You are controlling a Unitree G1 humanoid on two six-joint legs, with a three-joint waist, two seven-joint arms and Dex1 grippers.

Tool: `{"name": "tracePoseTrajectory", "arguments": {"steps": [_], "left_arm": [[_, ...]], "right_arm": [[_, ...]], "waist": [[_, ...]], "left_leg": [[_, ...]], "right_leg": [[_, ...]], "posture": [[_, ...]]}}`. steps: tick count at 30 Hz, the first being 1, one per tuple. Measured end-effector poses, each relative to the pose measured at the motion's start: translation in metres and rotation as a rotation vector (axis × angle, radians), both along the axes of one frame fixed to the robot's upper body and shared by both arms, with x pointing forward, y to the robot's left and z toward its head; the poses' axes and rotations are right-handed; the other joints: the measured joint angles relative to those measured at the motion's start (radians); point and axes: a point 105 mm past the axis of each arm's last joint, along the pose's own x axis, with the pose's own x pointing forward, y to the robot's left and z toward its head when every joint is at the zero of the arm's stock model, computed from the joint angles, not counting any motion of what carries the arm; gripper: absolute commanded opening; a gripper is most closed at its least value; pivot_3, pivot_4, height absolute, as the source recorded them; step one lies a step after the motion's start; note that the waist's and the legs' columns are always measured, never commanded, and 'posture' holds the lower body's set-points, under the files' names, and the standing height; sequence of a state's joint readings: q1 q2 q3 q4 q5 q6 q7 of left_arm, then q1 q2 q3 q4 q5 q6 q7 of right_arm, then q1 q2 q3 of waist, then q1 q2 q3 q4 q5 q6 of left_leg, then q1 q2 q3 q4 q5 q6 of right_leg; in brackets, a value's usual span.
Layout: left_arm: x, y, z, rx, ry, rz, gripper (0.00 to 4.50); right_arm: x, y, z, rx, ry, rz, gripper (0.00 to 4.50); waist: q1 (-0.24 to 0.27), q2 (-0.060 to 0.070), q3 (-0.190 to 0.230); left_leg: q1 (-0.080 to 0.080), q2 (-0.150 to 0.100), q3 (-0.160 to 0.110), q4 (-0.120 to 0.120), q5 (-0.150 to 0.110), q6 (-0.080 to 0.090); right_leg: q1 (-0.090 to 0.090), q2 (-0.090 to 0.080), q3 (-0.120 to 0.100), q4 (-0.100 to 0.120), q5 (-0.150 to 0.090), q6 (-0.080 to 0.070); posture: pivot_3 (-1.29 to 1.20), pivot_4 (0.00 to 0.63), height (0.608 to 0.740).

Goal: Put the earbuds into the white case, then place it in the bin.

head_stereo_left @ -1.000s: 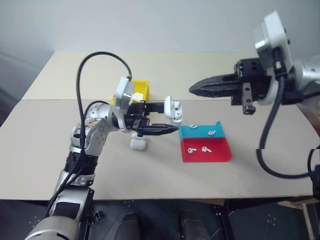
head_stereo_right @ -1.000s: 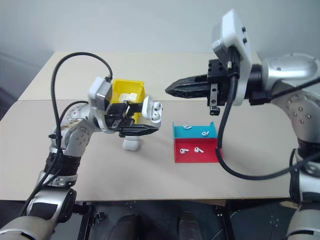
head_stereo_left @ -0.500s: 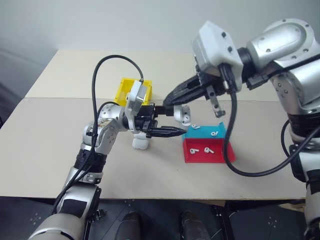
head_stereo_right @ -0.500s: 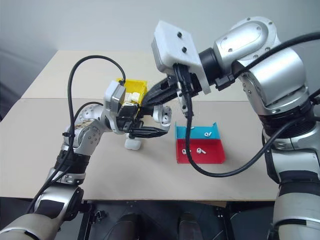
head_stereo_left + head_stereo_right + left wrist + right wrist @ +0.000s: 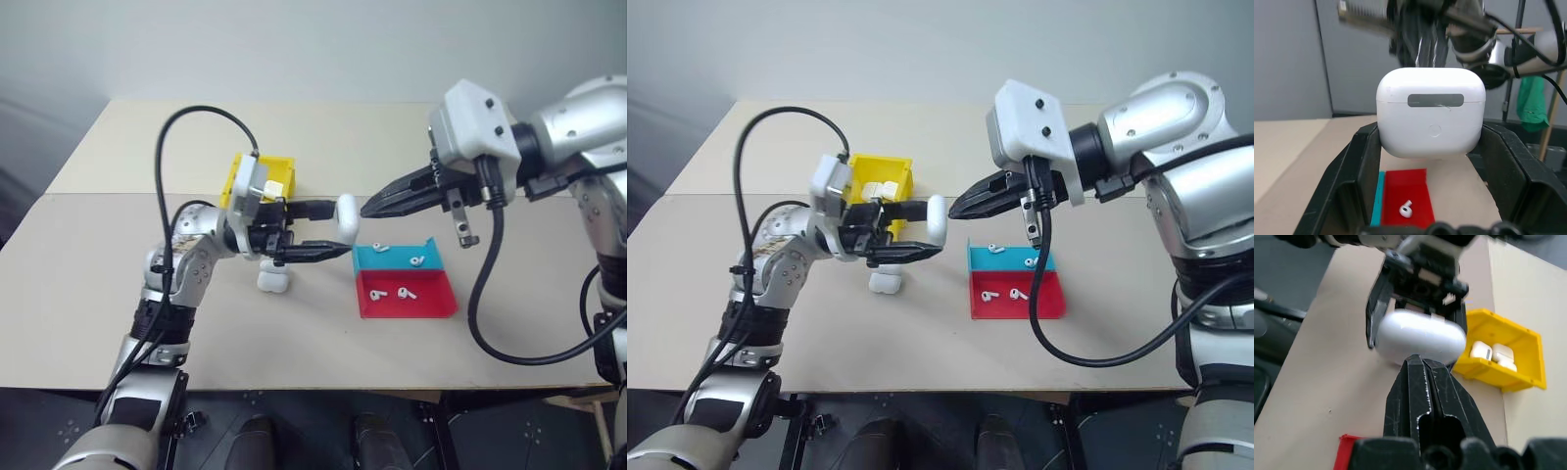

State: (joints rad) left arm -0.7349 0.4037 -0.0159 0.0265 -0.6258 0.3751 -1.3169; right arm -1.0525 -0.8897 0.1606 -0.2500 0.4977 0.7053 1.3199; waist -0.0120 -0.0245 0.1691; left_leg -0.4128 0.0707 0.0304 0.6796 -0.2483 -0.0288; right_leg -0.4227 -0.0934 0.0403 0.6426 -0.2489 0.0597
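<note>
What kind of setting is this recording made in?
Probably a lab or test room: a plain beige table before a bare grey wall, set out with a yellow bin, a blue and a red tray of earbuds, and cabled stands behind.

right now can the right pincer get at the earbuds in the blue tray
Probably yes: the shut right pincer hangs beside the left-held glossy white case, and the tiny white earbuds lie uncovered in the open shallow blue tray just below.

Both arms raised over the table, tips nearly meeting.
The left gripper (image 5: 338, 232) clamps the white case (image 5: 346, 217) between spread fingers; the right gripper (image 5: 368, 208), fingers pressed together, points at it from just beside.
</note>
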Motion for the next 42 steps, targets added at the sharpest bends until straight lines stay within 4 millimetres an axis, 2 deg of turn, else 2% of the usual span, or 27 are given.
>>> {"name": "tracePoseTrajectory", "arguments": {"steps": [5,8,12,15,18,20,23,27,28,31,35,37,42], "left_arm": [[0.002,0.014,0.0,-0.014,-0.01,0.104,2.76],[0.007,0.029,0.002,-0.032,-0.027,0.25,2.76],[0.018,0.047,0.005,-0.075,-0.038,0.499,2.76],[0.044,0.064,0.001,-0.116,0.026,0.807,2.76],[0.072,0.083,-0.019,-0.095,0.127,1.091,2.76],[0.083,0.091,-0.035,-0.036,0.17,1.189,2.76],[0.104,0.091,-0.053,0.052,0.208,1.296,2.76],[0.121,0.087,-0.058,0.088,0.22,1.328,2.76],[0.124,0.085,-0.059,0.092,0.229,1.324,3.49],[0.129,0.08,-0.06,0.11,0.23,1.312,4.4],[0.128,0.082,-0.058,0.107,0.221,1.31,4.48],[0.121,0.086,-0.052,0.084,0.198,1.288,4.48],[0.088,0.106,-0.031,0.062,0.139,1.164,4.48]], "right_arm": [[-0.01,-0.017,0.012,0.199,0.067,-0.106,0.07],[-0.013,-0.029,-0.005,0.293,0.149,-0.196,0.07],[-0.012,-0.031,-0.035,0.348,0.167,-0.317,0.07],[-0.015,-0.023,-0.042,0.447,0.161,-0.353,0.07],[-0.02,-0.015,-0.036,0.517,0.139,-0.361,0.07],[-0.022,-0.012,-0.035,0.521,0.134,-0.373,0.07],[-0.02,-0.013,-0.036,0.53,0.146,-0.403,0.07],[-0.019,-0.014,-0.035,0.534,0.145,-0.423,0.07],[-0.019,-0.014,-0.035,0.534,0.146,-0.426,0.0],[-0.02,-0.014,-0.035,0.534,0.15,-0.427,0.0],[-0.024,-0.013,-0.039,0.525,0.166,-0.428,0.0],[-0.026,-0.014,-0.042,0.527,0.186,-0.429,0.0],[-0.025,-0.02,-0.056,0.53,0.204,-0.462,0.0]], "waist": [[0.001,0.0,0.0],[0.001,0.0,0.0],[0.0,0.0,0.0],[0.001,-0.001,0.0],[0.001,-0.001,0.0],[0.001,-0.001,-0.001],[0.008,-0.001,0.0],[0.012,-0.001,-0.001],[0.012,-0.001,0.0],[0.01,-0.001,0.0],[0.009,-0.001,-0.001],[0.006,-0.001,-0.001],[-0.004,-0.002,-0.001]], "left_leg": [[0.0,0.0,-0.001,-0.001,0.0,0.0],[0.001,0.0,-0.001,0.0,0.0,0.0],[0.002,0.0,0.0,0.0,0.0,0.0],[0.004,0.0,0.0,0.0,0.0,0.0],[0.004,-0.001,-0.001,0.0,0.0,0.0],[0.004,-0.001,-0.001,-0.001,0.0,0.0],[0.003,-0.001,-0.001,-0.001,0.0,0.0],[0.003,-0.001,-0.001,-0.002,0.0,0.0],[0.002,-0.001,0.0,-0.002,0.0,0.0],[0.002,-0.001,0.0,-0.002,0.0,0.0],[0.003,-0.001,-0.001,-0.001,0.0,0.0],[0.002,-0.001,-0.001,-0.002,0.0,0.0],[0.003,0.0,0.0,-0.002,0.0,0.0]], "right_leg": [[0.001,0.0,-0.001,0.0,0.0,0.0],[0.001,0.0,0.0,0.0,0.0,0.0],[0.002,0.0,0.0,0.001,0.0,0.0],[0.004,0.0,0.001,0.001,0.0,0.0],[0.004,0.0,0.0,0.001,0.0,0.0],[0.003,0.0,0.0,0.001,0.0,0.0],[0.003,0.0,0.0,0.0,0.0,0.0],[0.003,0.0,0.0,-0.001,0.0,0.0],[0.002,0.0,0.0,-0.001,0.0,0.0],[0.002,0.0,0.0,-0.001,0.0,0.0],[0.002,0.0,0.0,0.0,0.0,0.0],[0.002,0.0,0.0,0.0,0.0,0.0],[0.002,0.0,0.0,0.0,0.0,0.0]], "posture": [[0.0,0.15,0.74],[0.0,0.15,0.74],[0.0,0.15,0.74],[0.0,0.15,0.74],[0.0,0.15,0.74],[0.0,0.15,0.74],[0.0,0.15,0.74],[0.0,0.15,0.74],[0.0,0.15,0.74],[0.0,0.15,0.74],[0.0,0.15,0.74],[0.0,0.15,0.74],[0.0,0.15,0.74]]}}
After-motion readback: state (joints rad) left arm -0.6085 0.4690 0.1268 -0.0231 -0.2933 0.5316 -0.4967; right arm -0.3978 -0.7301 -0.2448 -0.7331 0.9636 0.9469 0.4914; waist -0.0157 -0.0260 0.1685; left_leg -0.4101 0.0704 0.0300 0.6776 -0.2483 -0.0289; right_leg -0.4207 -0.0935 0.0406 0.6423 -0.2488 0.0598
